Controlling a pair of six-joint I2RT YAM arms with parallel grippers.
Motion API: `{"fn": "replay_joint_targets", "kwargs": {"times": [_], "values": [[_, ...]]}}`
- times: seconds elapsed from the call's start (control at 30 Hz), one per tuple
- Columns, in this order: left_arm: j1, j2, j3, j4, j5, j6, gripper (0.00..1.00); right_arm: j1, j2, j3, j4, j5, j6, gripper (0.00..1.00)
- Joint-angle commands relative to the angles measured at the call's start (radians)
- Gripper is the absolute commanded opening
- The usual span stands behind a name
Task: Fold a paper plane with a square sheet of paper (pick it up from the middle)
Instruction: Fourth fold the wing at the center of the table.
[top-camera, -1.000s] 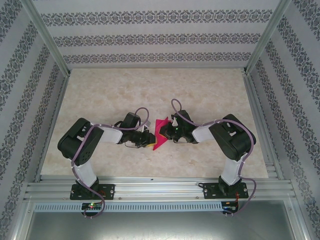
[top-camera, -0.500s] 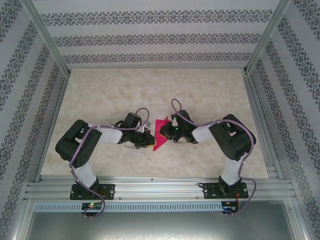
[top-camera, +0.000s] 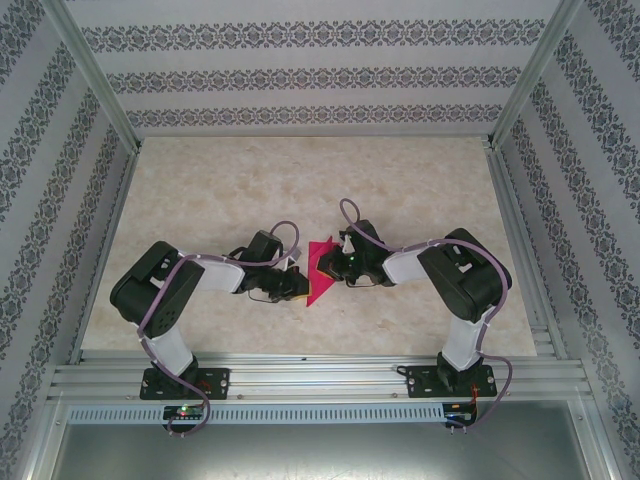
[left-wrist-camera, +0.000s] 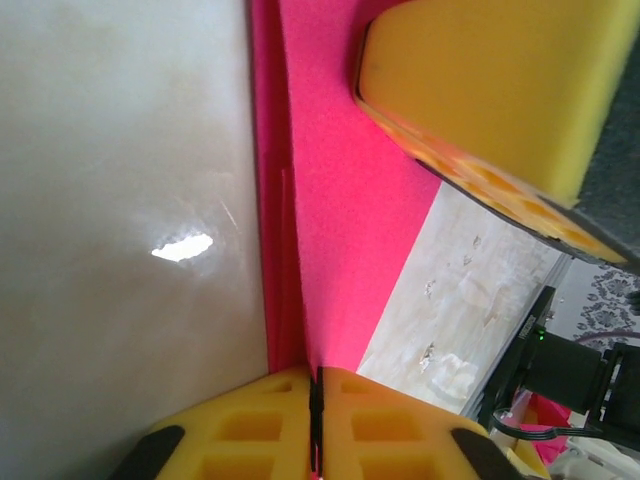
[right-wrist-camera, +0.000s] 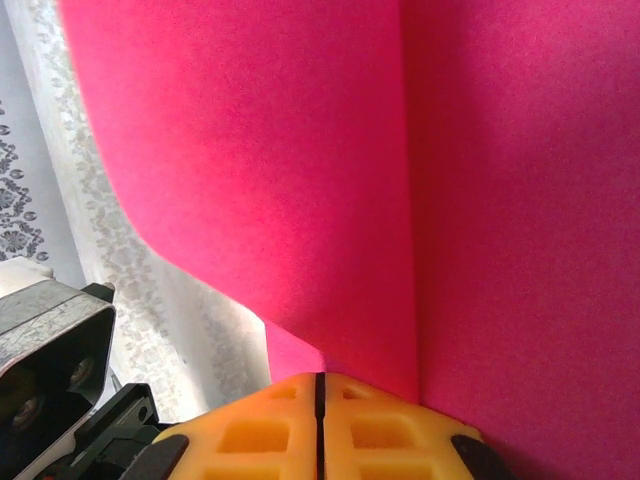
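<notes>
**Two pincers pinching one pink paper (top-camera: 322, 268) mid-fold**

Just left of centre in the overhead frame, the left pincer (top-camera: 302, 285) is pressing its jaws together on the lower edge of the creased magenta sheet. The sheet is tapering to a point toward the bottom of the frame. It is sitting at the middle of the marbled surface (top-camera: 420, 180), between the two arms. Just right of centre, the right pincer (top-camera: 340, 262) is clamping the paper's opposite side, its jaws meeting with the sheet caught at their tips.

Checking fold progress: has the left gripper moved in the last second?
Yes: the left gripper, shut on the paper, slid slightly toward the near rail.
</notes>
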Motion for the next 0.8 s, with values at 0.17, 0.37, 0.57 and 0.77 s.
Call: {"fn": "replay_joint_targets", "kwargs": {"times": [0.17,0.37,0.57,0.77], "values": [[-0.024,-0.03,-0.024,-0.171,-0.006,0.026,0.12,0.009,0.031,-0.001,-0.14,0.077,-0.039,0.09],[-0.026,-0.03,-0.018,-0.19,0.01,0.045,0.0,0.009,0.03,0.001,-0.151,0.08,-0.043,0.09],[-0.044,-0.004,-0.001,-0.332,-0.03,0.098,0.05,0.011,0.039,0.002,-0.165,0.091,-0.046,0.09],[-0.054,-0.029,-0.024,-0.394,-0.103,0.101,0.13,0.014,0.047,0.0,-0.174,0.108,-0.046,0.09]]}}
